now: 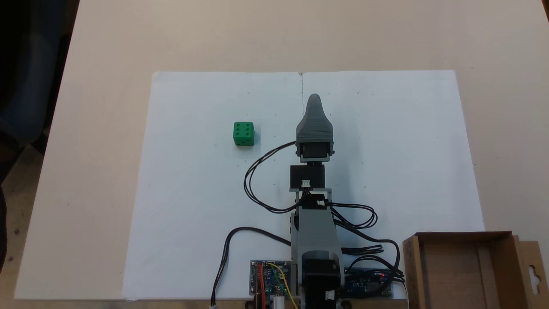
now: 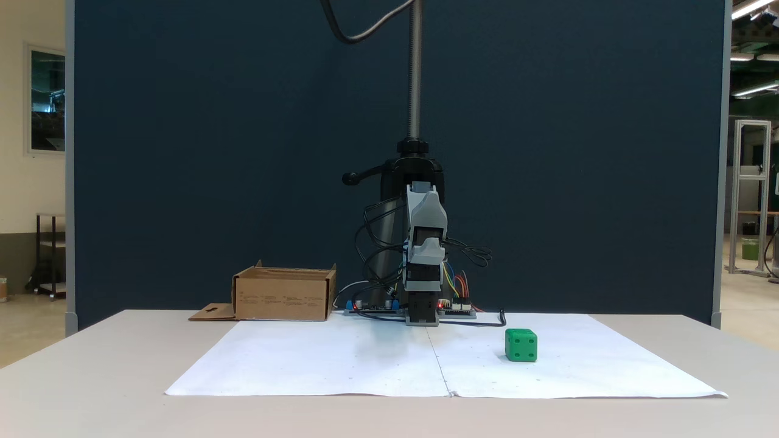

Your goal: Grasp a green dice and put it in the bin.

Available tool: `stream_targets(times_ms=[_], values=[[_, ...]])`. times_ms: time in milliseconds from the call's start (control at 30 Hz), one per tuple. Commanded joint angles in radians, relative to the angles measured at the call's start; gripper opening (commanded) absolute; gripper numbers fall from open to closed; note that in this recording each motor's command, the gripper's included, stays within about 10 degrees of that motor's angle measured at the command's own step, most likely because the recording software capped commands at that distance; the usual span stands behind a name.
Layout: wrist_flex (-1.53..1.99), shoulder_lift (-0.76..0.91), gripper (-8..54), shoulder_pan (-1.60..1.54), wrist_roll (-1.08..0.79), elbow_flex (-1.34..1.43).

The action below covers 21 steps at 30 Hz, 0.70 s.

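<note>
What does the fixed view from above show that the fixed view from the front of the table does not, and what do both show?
From above: the six-pip top face of the green dice, the inside floor of the bin, and the hanger-hole in its side flap.

From the front: the printed outer wall of the bin, a metal pole rising behind the arm, and a dark blue partition.

Both: the dice resting alone on the white paper, the gripper away from it, and the circuit boards at the arm's base.

Green dice [image 1: 243, 134] on white paper [image 1: 193, 193], left of end effector [image 1: 314, 99]; bin [image 1: 465, 268] bottom right.
</note>
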Motion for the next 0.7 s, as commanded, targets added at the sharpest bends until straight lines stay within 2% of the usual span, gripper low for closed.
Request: stream_targets(times_ms=[0, 100, 667], values=[[0.175, 0.112, 42.2, 0.003, 0.005, 0.048], [0.302, 0.114, 42.2, 0.003, 0.005, 0.048], [0.39, 0.112, 42.2, 0.006, -0.003, 0.003]])
